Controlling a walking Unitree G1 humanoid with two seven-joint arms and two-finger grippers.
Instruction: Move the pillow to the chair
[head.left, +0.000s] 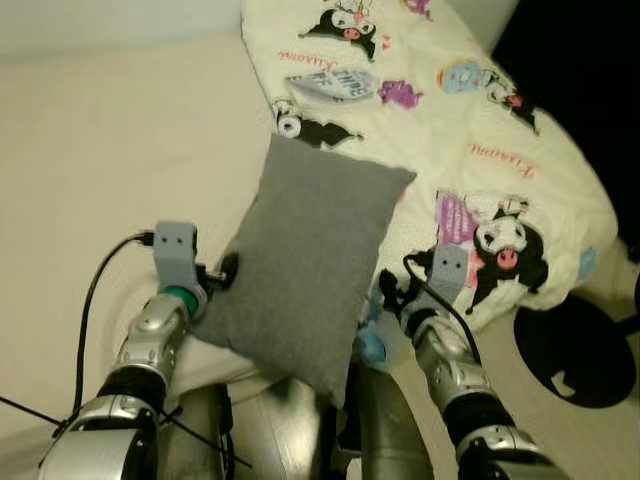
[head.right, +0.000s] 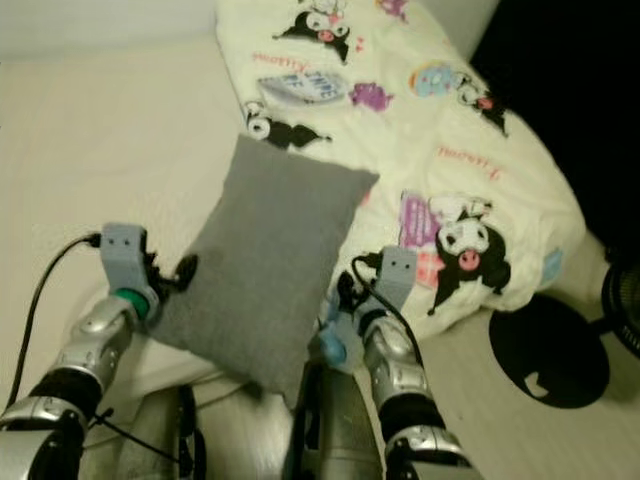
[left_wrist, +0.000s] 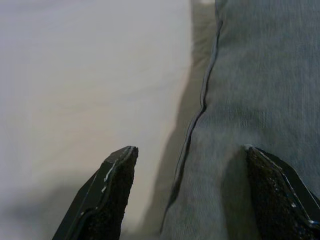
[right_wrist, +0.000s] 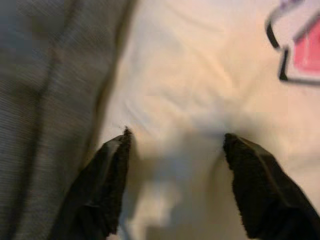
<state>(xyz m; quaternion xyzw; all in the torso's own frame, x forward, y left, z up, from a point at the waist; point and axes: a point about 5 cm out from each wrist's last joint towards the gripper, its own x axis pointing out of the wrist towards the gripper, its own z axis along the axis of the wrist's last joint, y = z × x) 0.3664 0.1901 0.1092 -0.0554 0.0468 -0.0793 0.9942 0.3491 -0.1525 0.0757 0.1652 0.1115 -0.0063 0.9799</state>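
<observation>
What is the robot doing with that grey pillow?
The robot is standing at a bed, with one gripper on each side of the grey pillow. The left gripper is open at the pillow's left edge, with one finger on the fabric and the other over the cream sheet. The right gripper is open too, beside the pillow's right edge, over the cartoon blanket. The pillow lies half on that blanket, and neither gripper has closed on it.

Plain grey pillow (head.left: 305, 260), cream blanket (head.left: 470, 130) w/ black-and-white cartoon prints, beige sheet (head.left: 110, 140).
</observation>
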